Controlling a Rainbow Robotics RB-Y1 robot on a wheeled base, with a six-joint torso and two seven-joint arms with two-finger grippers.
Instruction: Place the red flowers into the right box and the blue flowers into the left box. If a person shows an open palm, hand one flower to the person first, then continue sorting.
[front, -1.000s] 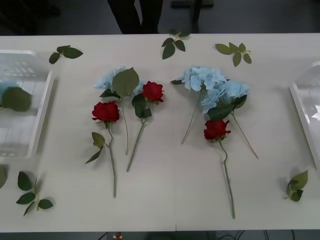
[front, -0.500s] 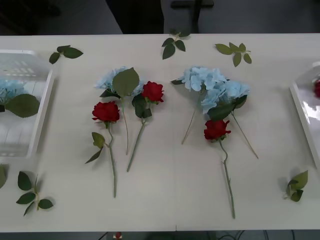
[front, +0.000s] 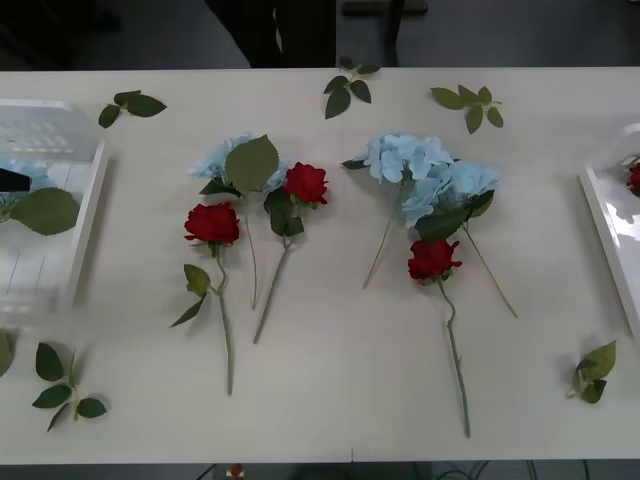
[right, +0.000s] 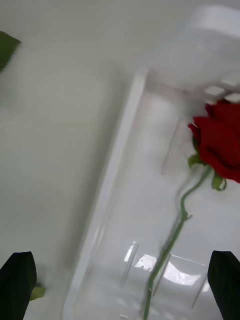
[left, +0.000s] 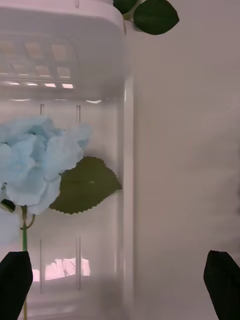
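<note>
Three red flowers (front: 212, 223) (front: 305, 183) (front: 432, 259) lie mid-table among blue flowers (front: 225, 157) (front: 405, 155) (front: 450, 185). The left box (front: 85, 230), a slatted white crate, holds a blue flower (left: 37, 155) with a large green leaf (front: 45, 210). My left gripper (left: 120, 285) hangs open above that crate's rim (left: 127, 165), holding nothing. A red flower (right: 222, 142) lies in the right box (right: 112, 175), a shallow white tray at the table's right edge (front: 605, 225). Over it my right gripper (right: 120, 285) is open, the rose's stem running loose beneath its fingers.
Loose green leaf sprigs lie scattered: at the far edge (front: 130, 105) (front: 345, 90) (front: 470, 103), near the front left (front: 65, 385) and front right (front: 592, 372). Bare table stretches along the front edge between the stems.
A blue flower and its leaf have come to rest in the left box, and a red bloom has appeared in the right box. The flowers mid-table have not moved.
</note>
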